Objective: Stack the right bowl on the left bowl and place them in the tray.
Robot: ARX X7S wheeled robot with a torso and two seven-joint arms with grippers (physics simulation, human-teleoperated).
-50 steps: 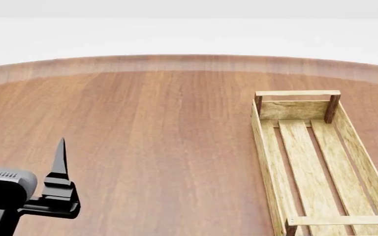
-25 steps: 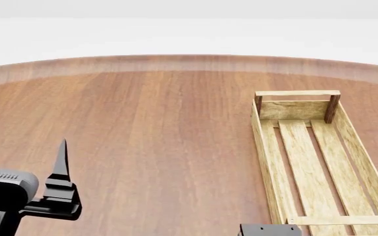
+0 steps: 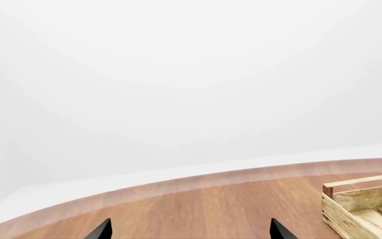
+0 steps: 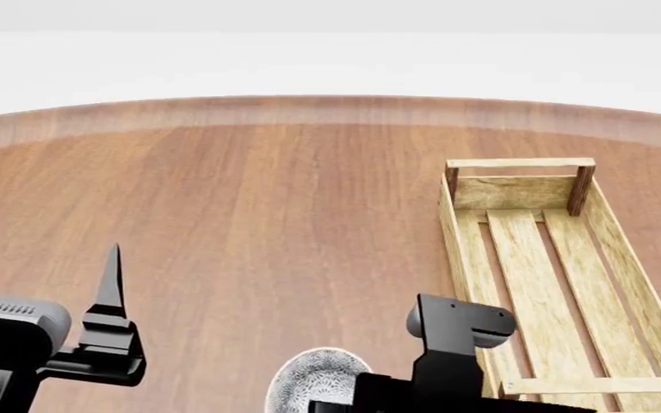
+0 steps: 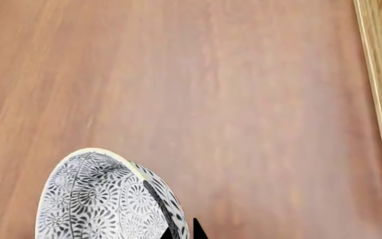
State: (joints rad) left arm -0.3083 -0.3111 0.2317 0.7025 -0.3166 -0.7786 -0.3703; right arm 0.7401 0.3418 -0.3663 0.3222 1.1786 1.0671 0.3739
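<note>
One patterned bowl (image 5: 105,199) pinched at its rim by the right gripper (image 5: 184,233) at near centre, one wooden tray (image 4: 560,284) just right, left gripper (image 4: 38,267) spread wide, empty, far left on round wooden table (image 4: 262,215).

I see a big round table (image 4: 250,241) made of brown wood, with long lines running along its top. Its far edge (image 4: 330,105) curves and looks a little lighter. Behind the table everything is plain white (image 3: 191,74), soft and bright, and I cannot tell wall from floor there.
</note>
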